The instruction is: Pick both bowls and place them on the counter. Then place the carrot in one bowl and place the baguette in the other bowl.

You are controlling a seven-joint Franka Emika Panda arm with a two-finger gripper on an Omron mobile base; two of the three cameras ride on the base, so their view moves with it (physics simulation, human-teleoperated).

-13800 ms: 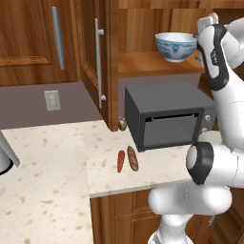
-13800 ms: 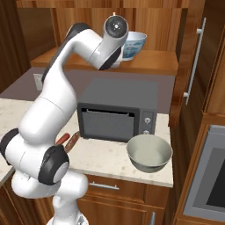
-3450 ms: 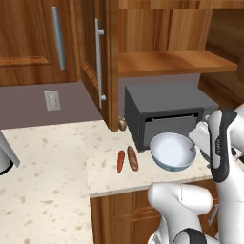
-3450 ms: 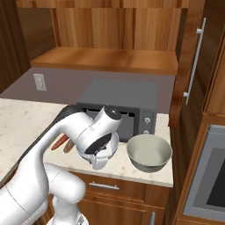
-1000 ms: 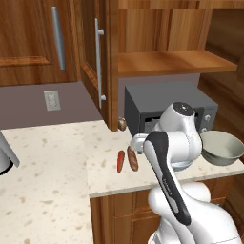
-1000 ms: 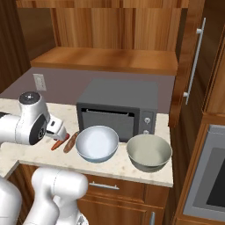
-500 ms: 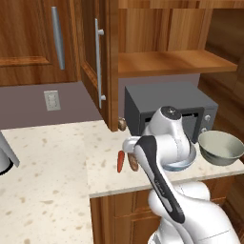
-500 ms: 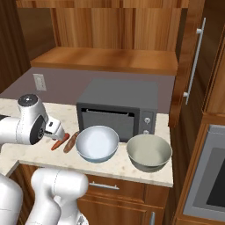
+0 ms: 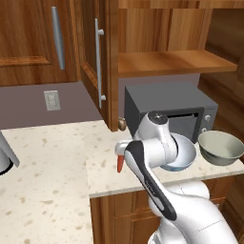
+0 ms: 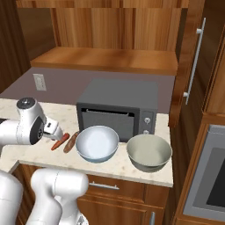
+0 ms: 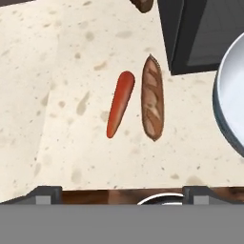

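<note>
The counter (image 10: 132,169) runs across the lower half of the right base view, with the microwave (image 10: 118,107) at mid-frame behind both bowls. Both bowls now stand on it: the white bowl (image 10: 97,143) at centre and the grey-green bowl (image 10: 149,152) just to its right, near but apart. A few seconds ago the white bowl was in the gripper being lowered to the counter; since then it has been let go, so the bowl half of the task looks done. The arm has swung left within the last second, and the gripper (image 10: 53,128) now hangs at centre left of that view over the food, jaws spread wide and empty. In the hand view the baguette (image 11: 152,97) lies at centre with the carrot (image 11: 119,109) just left of it, parallel, close but not touching. The carrot is probably next, bound for the white bowl.
</note>
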